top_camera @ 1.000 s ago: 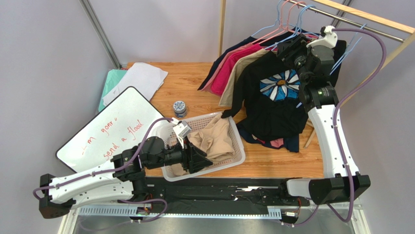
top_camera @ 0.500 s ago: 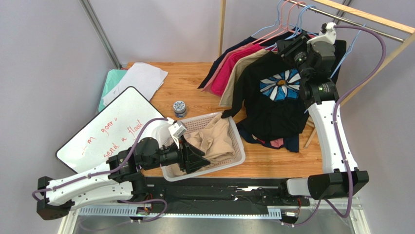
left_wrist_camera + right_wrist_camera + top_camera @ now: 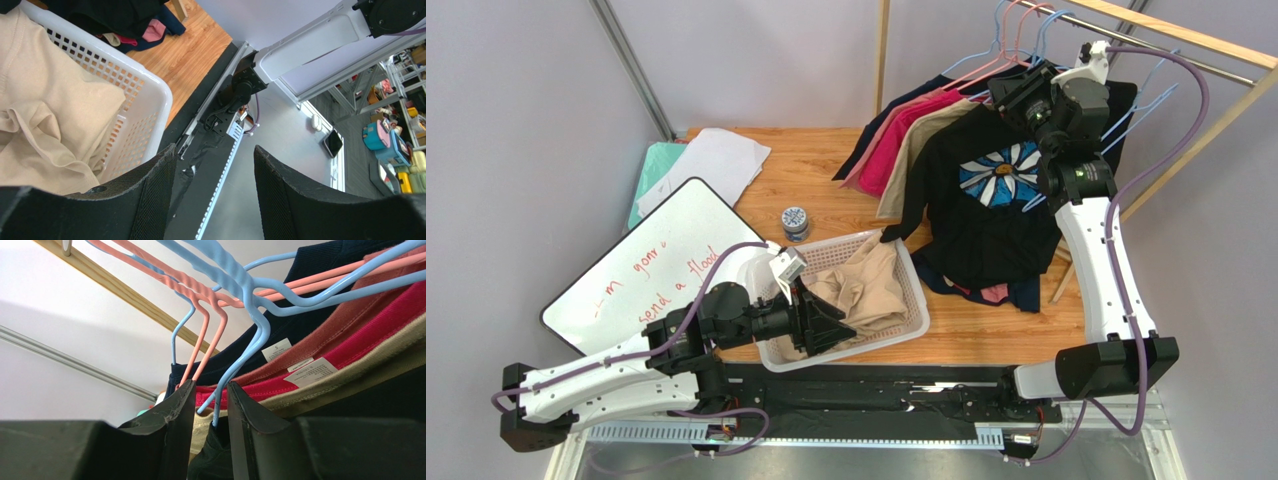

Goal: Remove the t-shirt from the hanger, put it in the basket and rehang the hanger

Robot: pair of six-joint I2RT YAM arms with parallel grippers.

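A black t-shirt (image 3: 986,225) with a blue-and-white flower print hangs at the front of the row on a light blue hanger (image 3: 256,335). My right gripper (image 3: 1014,92) is up at its neck. In the right wrist view the jaws (image 3: 210,388) stand narrow, with the hanger's blue stem and the bunched black collar (image 3: 220,450) between the fingers. My left gripper (image 3: 841,325) hovers low over the near corner of the white basket (image 3: 918,300); it is open and holds nothing (image 3: 215,150).
Beige cloth (image 3: 861,285) lies in the basket. More shirts, red, tan and navy (image 3: 916,130), hang on pink and blue hangers from the metal rail (image 3: 1186,45). A whiteboard (image 3: 646,265), papers (image 3: 711,160) and a small tin (image 3: 795,221) are at the left.
My right gripper has shifted up and left to the hanger's neck and its jaws have narrowed around it. The left arm has barely moved.
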